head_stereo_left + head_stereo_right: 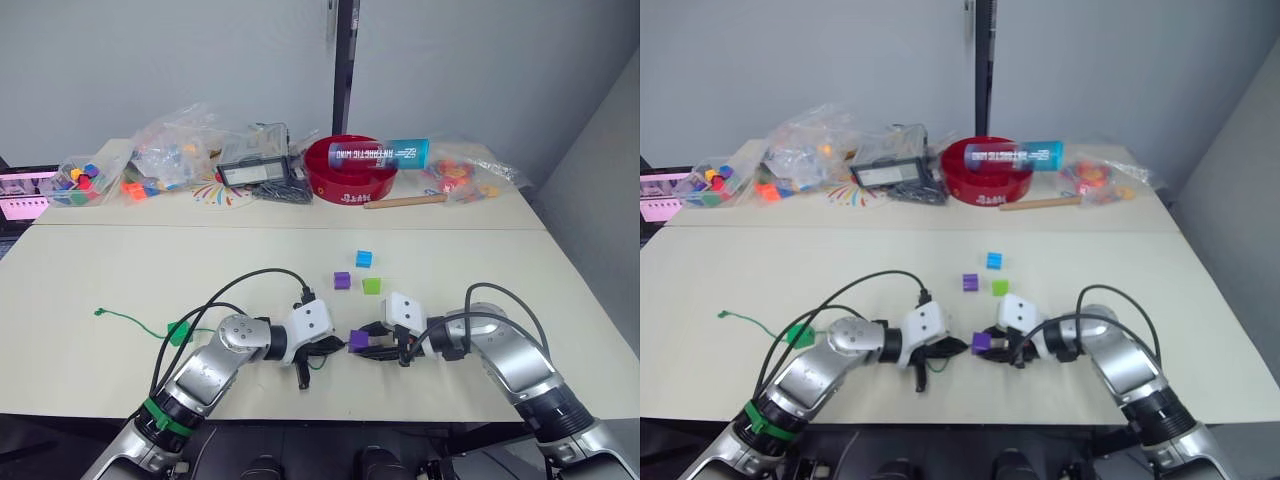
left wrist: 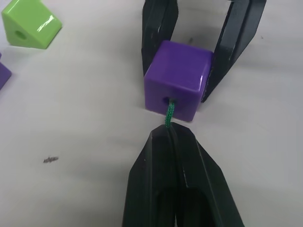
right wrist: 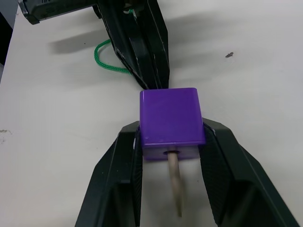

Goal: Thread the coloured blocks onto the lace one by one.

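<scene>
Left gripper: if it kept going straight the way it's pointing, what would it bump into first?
Probably the purple block, right ahead of the left gripper and held by the right gripper. The lace already runs into it.

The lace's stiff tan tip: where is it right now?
In the right wrist view the tip pokes out of the purple block held by the right gripper, opposite the left gripper.

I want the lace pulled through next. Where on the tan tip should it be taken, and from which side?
Probably the bare end of the tan tip, poking out of the purple block on the side facing the right gripper. It juts straight and free between those fingers, so come from that side, opposite the left gripper.
</scene>
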`<action>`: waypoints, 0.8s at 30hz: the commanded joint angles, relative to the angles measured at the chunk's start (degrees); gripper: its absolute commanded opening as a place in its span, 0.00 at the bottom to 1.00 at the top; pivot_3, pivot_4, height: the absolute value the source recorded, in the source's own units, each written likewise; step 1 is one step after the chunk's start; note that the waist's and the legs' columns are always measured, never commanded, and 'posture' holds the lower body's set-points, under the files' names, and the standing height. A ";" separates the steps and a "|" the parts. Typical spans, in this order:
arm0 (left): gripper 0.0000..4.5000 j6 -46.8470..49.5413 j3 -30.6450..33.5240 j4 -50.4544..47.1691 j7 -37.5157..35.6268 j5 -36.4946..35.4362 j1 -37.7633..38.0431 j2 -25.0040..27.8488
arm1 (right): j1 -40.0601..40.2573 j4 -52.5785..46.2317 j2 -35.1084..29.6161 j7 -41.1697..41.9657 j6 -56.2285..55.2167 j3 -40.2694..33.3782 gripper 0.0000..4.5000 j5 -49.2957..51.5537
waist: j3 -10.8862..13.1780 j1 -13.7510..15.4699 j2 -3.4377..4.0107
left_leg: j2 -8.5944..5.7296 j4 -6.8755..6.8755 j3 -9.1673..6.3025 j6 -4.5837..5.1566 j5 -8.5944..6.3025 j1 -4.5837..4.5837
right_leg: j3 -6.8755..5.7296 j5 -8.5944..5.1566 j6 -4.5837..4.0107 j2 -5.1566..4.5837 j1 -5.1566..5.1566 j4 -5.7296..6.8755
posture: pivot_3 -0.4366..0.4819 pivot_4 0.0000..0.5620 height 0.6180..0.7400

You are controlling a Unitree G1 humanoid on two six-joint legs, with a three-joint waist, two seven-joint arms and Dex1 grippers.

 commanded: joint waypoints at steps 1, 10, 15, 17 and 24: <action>0.00 -1.50 -0.85 0.93 -0.65 0.94 -0.99 -0.89 | -0.82 -2.93 0.57 0.38 0.40 0.91 0.26 0.06 | 0.00 -0.03 0.00 | 0.00 0.00 0.00 0.00 0.00 0.00 | 0.00 0.00 0.00 0.00 0.00 0.00 | 0.48 0.27 0.92; 0.06 -1.97 1.14 0.41 -0.14 2.16 0.32 0.42 | -1.22 -1.92 1.05 1.05 0.47 2.46 0.26 -1.19 | 0.00 -0.48 0.00 | 0.04 0.00 0.00 0.00 0.00 0.05 | 0.00 0.00 0.00 0.03 0.01 0.04 | 0.48 0.27 0.92; 0.39 -2.18 1.78 -0.87 -1.07 1.61 1.39 1.71 | -1.46 -1.44 1.31 1.37 0.70 2.54 0.26 -1.49 | 0.00 -0.86 0.00 | 0.04 0.00 -0.01 0.00 0.00 0.05 | 0.00 0.00 0.00 0.03 0.01 0.05 | 0.48 0.27 0.92; 0.54 -2.27 2.03 -1.39 -1.37 1.23 1.76 1.79 | -1.59 -1.26 1.59 1.32 0.82 2.70 0.26 -1.63 | 0.00 -1.08 0.00 | 0.05 0.00 -0.02 0.00 0.00 0.05 | 0.00 0.00 0.00 0.04 0.00 0.06 | 0.48 0.27 0.92; 0.99 -3.14 4.35 -2.19 -2.84 -0.58 1.78 2.61 | -1.52 -0.89 1.75 1.18 1.35 3.04 0.26 -1.83 | 0.00 -1.41 0.00 | 0.06 -0.01 -0.02 0.01 -0.01 0.04 | -0.01 0.00 0.00 0.05 -0.01 0.07 | 0.48 0.27 0.92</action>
